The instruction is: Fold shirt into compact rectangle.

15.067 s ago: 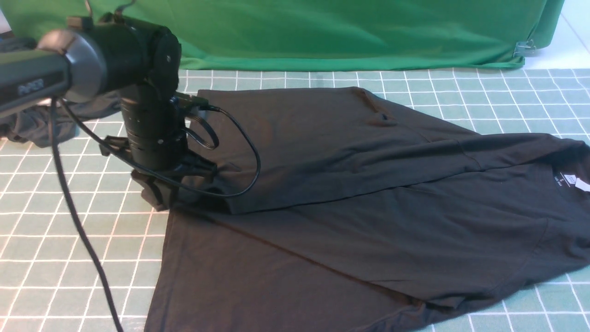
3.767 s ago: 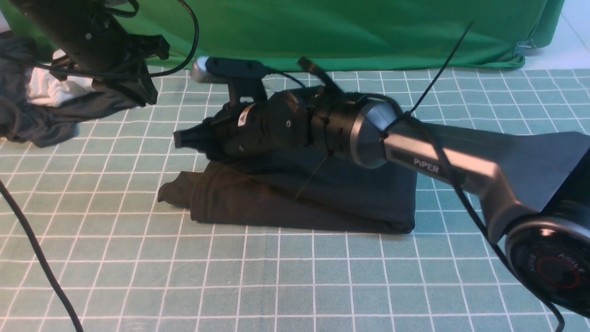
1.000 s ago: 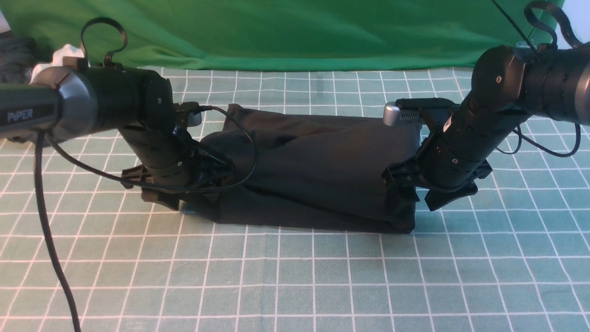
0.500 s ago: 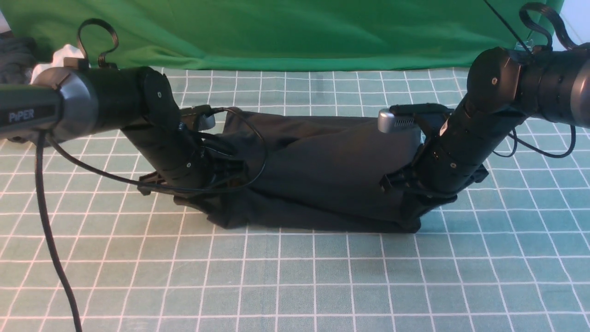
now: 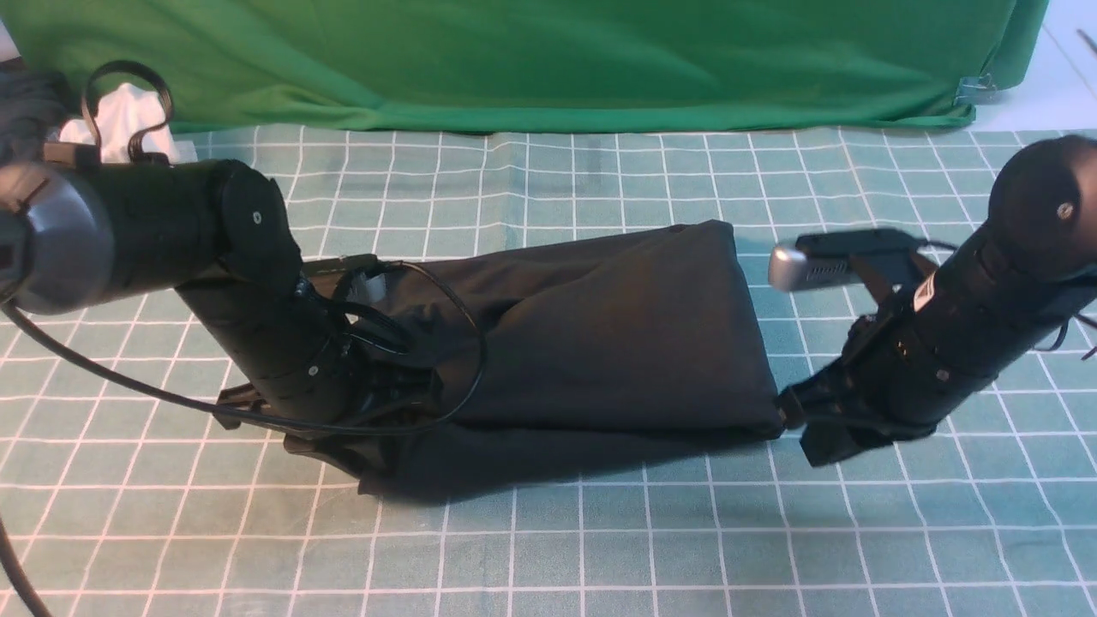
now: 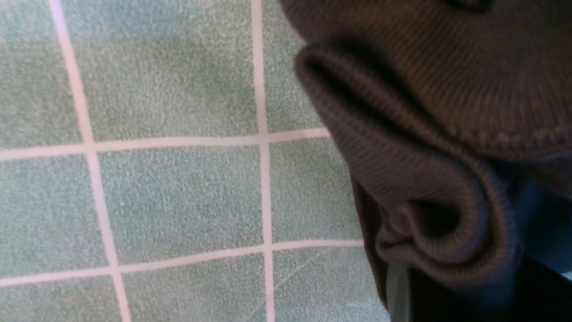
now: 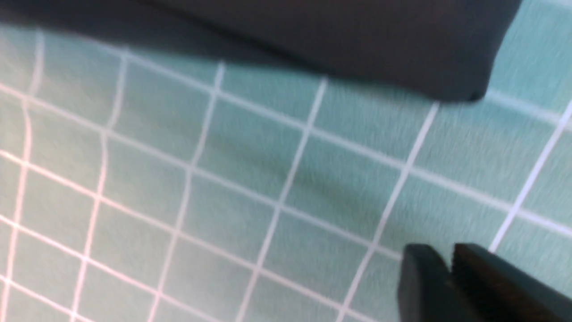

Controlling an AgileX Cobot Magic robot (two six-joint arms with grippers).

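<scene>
Black cotton T-shirt [image 5: 600, 343], folded into a thick bundle, lies mid-table on the teal grid-lined cloth [image 5: 600, 548]. At its left end the left gripper [image 5: 360, 446] pinches a bunched fold (ribbed edge shows on the right of the wrist view). The right gripper [image 5: 814, 437] sits just off the right edge, fingers [image 7: 447, 281] nearly together, holding nothing.

A robot test set-up in a lab or studio: a worktop covered by a teal mat with a white grid [image 5: 600, 548], a green cloth backdrop [image 5: 531, 60] hung along its far edge and held by a metal binder clip [image 5: 975, 88] at the far right corner.
</scene>
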